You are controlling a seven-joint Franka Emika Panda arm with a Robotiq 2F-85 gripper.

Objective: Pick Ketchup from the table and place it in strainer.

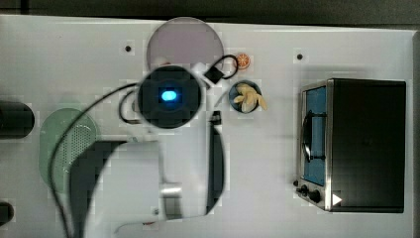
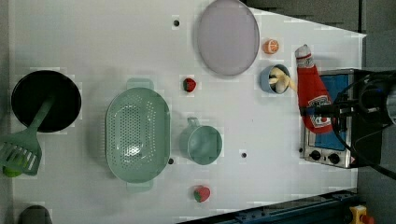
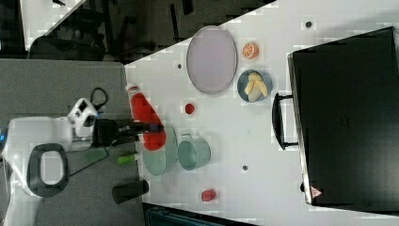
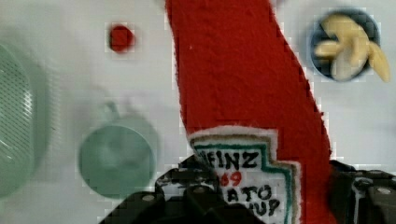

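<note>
The gripper [image 4: 261, 196] grasps the ketchup [image 4: 247, 93] across its labelled lower body, holding it clear above the table [image 2: 116, 42], probably so it can travel over the cup [image 2: 203, 143] to the strainer [image 2: 137, 135]. It looks like a soft, fuzzy red bottle with a white cap end.

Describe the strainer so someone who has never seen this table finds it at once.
On the white table, start at the black pan by the left view's left edge and move rightward. The strainer is the big pale mint-green oval basin next to it, with a handle tab at each end. Unlike the small round teal cup beside it, its floor is dotted with tiny holes.
</note>
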